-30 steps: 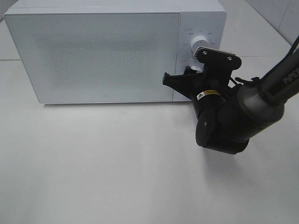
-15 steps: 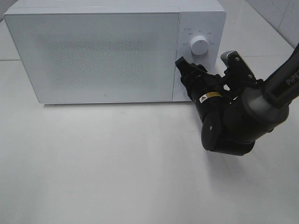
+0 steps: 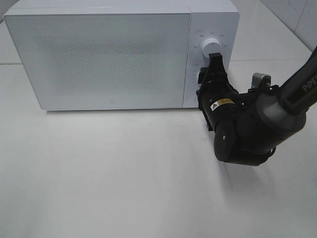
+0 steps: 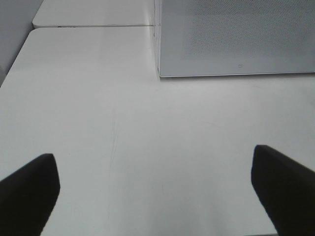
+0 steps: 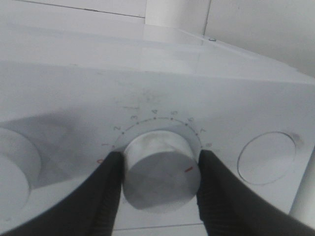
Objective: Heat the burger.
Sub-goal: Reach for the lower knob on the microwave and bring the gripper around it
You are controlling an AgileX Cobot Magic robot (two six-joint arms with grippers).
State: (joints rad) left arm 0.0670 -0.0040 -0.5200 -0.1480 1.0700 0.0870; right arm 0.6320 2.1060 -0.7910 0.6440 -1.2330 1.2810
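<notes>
Microwave point(image 3: 109, 59) sits shut on the desk point(image 3: 124, 173); your right tool point(image 5: 158, 162) clamps the numbered dial point(image 5: 160, 184) on its side panel. Your left tool point(image 4: 157, 196) gapes wide over open desk. The burger shows nowhere.

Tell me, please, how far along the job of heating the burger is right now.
Done: the microwave door is shut. The burger is out of sight, so likely inside, though that cannot be confirmed. In hand: the right gripper is closed on a dial on the control panel. Left: probably turning that dial to start heating. The left gripper hangs open over the table.
</notes>
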